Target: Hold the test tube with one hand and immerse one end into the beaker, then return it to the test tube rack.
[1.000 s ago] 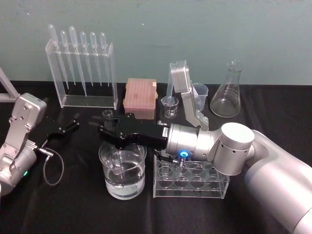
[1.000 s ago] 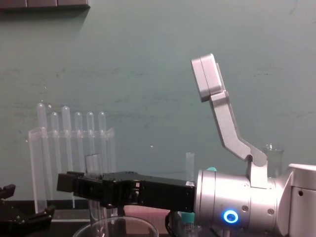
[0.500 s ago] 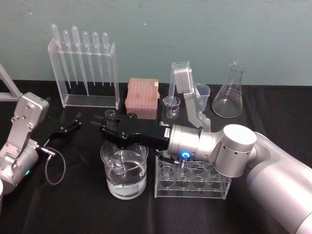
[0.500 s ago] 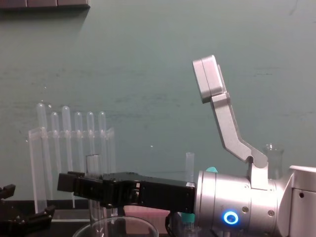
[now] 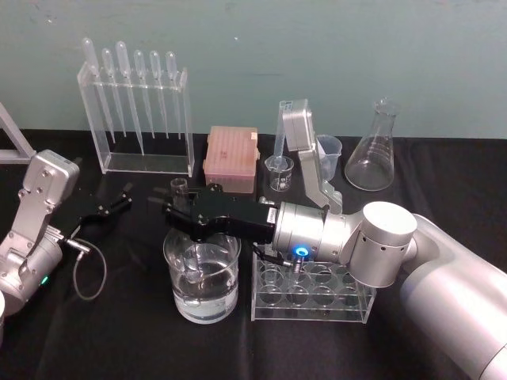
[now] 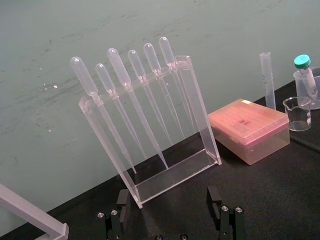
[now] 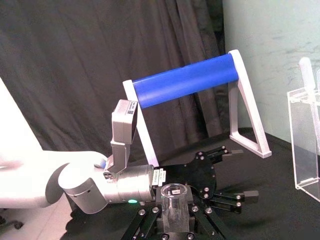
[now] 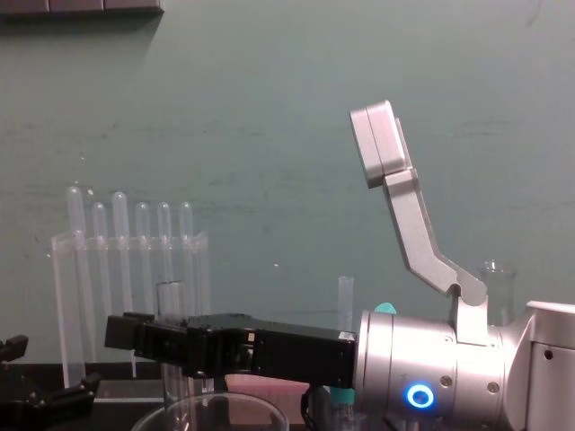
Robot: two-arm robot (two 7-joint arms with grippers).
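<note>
In the head view, the right gripper reaches over the beaker, its fingers pinching the test tube upright with the lower end inside the beaker. The left gripper sits apart near the surface. In the left wrist view, its fingers are spread.

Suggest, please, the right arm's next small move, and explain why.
Probably lift the right hand straight up: it holds the test tube upright, lower end immersed in the beaker, and the tube must clear the rim before moving to the rack. The left hand sits idle.
</note>
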